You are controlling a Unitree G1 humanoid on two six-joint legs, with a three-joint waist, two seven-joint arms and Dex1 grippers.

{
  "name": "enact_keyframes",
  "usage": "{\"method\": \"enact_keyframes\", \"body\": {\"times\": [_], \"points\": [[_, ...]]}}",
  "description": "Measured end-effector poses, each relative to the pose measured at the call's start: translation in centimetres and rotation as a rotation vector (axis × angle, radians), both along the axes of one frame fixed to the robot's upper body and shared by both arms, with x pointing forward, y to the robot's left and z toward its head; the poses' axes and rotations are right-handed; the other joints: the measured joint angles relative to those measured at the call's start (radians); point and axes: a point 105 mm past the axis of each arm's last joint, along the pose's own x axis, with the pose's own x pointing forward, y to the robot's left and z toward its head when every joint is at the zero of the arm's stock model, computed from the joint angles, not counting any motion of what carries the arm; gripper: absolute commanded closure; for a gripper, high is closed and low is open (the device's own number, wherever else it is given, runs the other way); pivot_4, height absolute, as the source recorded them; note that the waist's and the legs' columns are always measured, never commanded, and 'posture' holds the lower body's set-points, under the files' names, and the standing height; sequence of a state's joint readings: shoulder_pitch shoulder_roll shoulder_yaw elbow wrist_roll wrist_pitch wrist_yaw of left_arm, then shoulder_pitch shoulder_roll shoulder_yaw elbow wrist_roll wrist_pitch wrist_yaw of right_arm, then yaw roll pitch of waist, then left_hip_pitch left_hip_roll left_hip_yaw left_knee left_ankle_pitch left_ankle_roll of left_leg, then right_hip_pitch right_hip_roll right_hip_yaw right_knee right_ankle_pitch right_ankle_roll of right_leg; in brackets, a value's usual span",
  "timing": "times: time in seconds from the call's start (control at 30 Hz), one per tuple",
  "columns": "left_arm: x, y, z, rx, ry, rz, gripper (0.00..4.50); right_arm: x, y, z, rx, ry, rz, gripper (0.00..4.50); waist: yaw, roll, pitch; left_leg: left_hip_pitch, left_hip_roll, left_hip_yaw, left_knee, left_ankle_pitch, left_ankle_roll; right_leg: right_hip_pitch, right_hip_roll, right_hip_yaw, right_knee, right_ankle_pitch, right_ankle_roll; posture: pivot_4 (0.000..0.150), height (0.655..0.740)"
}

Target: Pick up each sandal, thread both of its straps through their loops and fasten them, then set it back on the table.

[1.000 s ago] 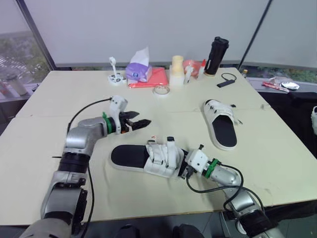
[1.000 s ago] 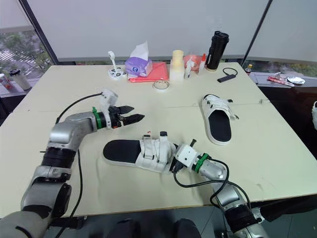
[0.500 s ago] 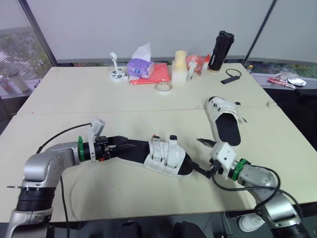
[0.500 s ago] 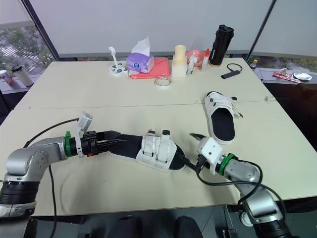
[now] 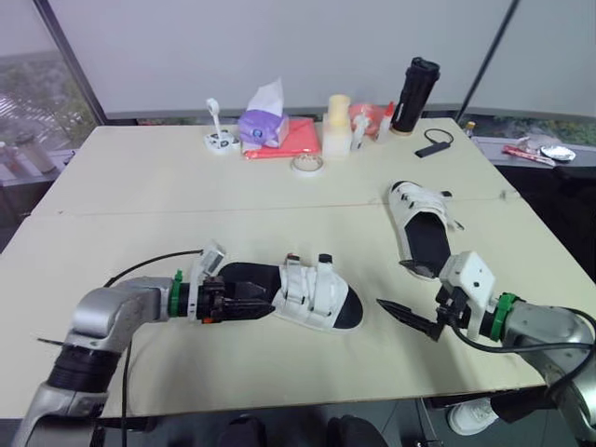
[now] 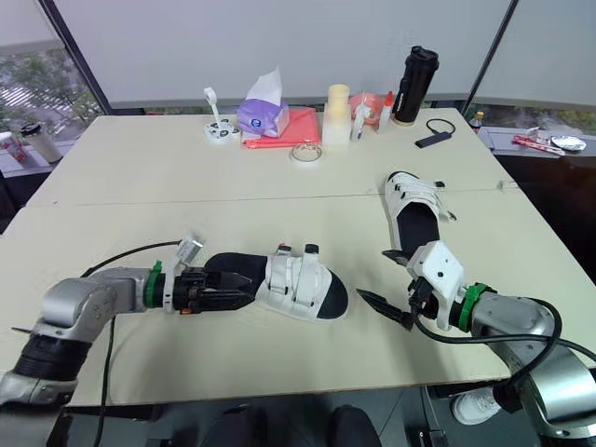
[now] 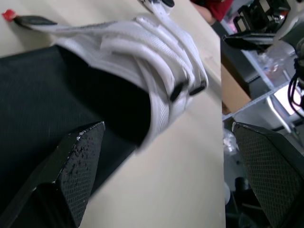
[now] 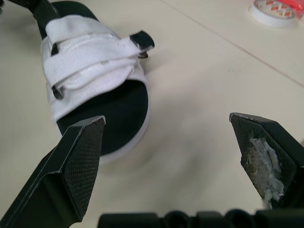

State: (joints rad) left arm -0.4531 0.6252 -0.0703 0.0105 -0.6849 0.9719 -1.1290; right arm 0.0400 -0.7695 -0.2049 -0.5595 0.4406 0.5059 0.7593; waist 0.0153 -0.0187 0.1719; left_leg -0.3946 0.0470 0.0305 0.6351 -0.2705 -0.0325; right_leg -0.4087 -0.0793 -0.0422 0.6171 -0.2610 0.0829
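The near sandal point(image 5: 312, 296), black-soled with white straps, lies flat on the table point(image 5: 140, 205) in front of me. My left gripper point(image 5: 246, 302) is open at its heel end: one finger point(image 7: 78, 166) is over the black sole, the other point(image 7: 266, 166) beyond the sandal's side edge. The straps point(image 7: 156, 61) lie folded over the front. My right gripper point(image 5: 407, 291) is open, a short way right of the toe, touching nothing. The right wrist view faces the sandal's toe point(image 8: 95, 80). A second sandal point(image 5: 421, 219) lies further back on the right.
Along the far edge stand a purple tissue box point(image 5: 261, 126) on a red cloth point(image 5: 293, 142), a tape roll point(image 5: 304, 165), a cream bottle point(image 5: 335, 126), a black flask point(image 5: 413, 96) and a small black device point(image 5: 430, 149).
My right gripper opened, let go of the near sandal's toe and drew back to the right. My left gripper came down to the sandal's heel. The camera also shifted.
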Motion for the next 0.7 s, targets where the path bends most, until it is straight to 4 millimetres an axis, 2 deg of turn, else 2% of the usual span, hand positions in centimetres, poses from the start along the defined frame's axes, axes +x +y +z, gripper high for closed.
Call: {"method": "enact_keyframes", "body": {"times": [0.27,0.47,0.7], "points": [[1.6,-2.3,0.1,-0.051,0.056,-0.066,0.0,0.2,0.0,-0.3,0.0,-0.026,-0.055,0.04,0.03,0.002,-0.001,-0.004,-0.001,-0.002,0.014,-0.002,0.003,0.002,0.0,0.0,0.004,-0.002,-0.003,0.15,0.74],[1.2,-4.1,0.1,-0.075,0.119,-0.154,0.0,0.3,0.0,-0.1,-0.011,-0.065,-0.077,0.04,0.03,0.003,-0.001,-0.013,-0.006,-0.006,0.024,-0.004,0.007,0.001,-0.002,0.001,0.003,0.0,0.0,0.15,0.74],[1.3,-4.7,0.2,-0.085,0.096,-0.173,0.0,0.4,0.1,-0.4,-0.001,-0.072,-0.092,0.04,0.03,0.003,-0.002,-0.014,-0.008,-0.008,0.028,-0.005,0.009,0.003,-0.003,0.001,0.004,-0.001,0.0,0.15,0.74]]}}
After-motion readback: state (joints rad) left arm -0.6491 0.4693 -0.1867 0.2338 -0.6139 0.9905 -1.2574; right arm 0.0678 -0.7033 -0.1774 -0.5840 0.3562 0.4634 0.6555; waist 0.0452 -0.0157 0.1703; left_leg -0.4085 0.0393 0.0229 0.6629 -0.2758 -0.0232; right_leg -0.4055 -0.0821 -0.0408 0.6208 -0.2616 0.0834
